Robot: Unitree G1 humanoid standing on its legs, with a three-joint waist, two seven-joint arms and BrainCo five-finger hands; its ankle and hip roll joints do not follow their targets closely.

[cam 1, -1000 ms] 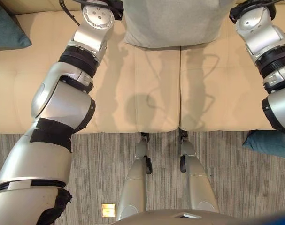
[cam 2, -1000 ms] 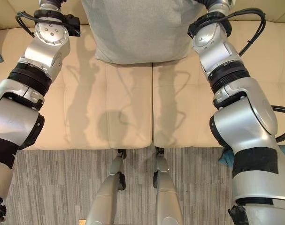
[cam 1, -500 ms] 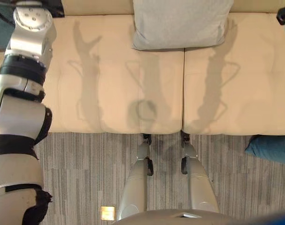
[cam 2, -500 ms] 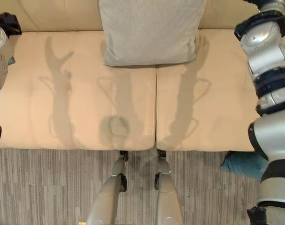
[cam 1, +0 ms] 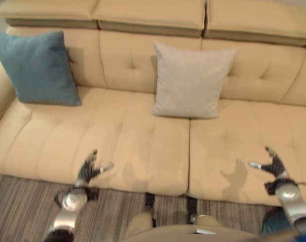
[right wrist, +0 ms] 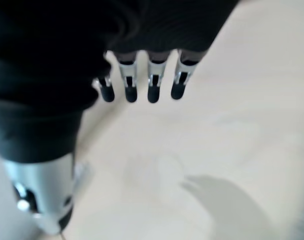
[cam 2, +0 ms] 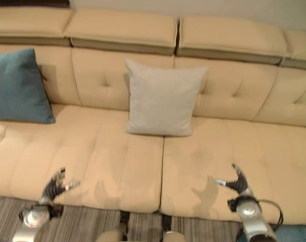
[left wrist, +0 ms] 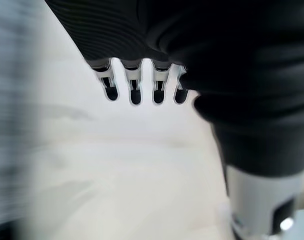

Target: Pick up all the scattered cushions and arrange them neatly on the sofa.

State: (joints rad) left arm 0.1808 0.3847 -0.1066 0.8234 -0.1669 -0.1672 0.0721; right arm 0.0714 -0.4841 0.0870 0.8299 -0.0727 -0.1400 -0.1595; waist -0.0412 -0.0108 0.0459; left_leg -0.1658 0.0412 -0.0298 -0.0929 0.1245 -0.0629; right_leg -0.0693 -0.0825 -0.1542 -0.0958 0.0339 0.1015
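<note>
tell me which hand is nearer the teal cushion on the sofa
Left. The left hand is open over the seat's front edge, below the teal cushion; the right hand is open at the sofa's far right.

Both arms drawn back from grey cushion [cam 1: 191, 80]; left hand [cam 1: 89, 168] and right hand [cam 1: 271, 164] now low, fingers spread.

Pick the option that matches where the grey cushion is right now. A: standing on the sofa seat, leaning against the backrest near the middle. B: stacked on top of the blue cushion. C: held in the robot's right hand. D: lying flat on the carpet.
A: the grey cushion stands upright on the seat of the sofa against the backrest, apart from the blue cushion, and both the left hand and right hand are open and hold nothing.
</note>
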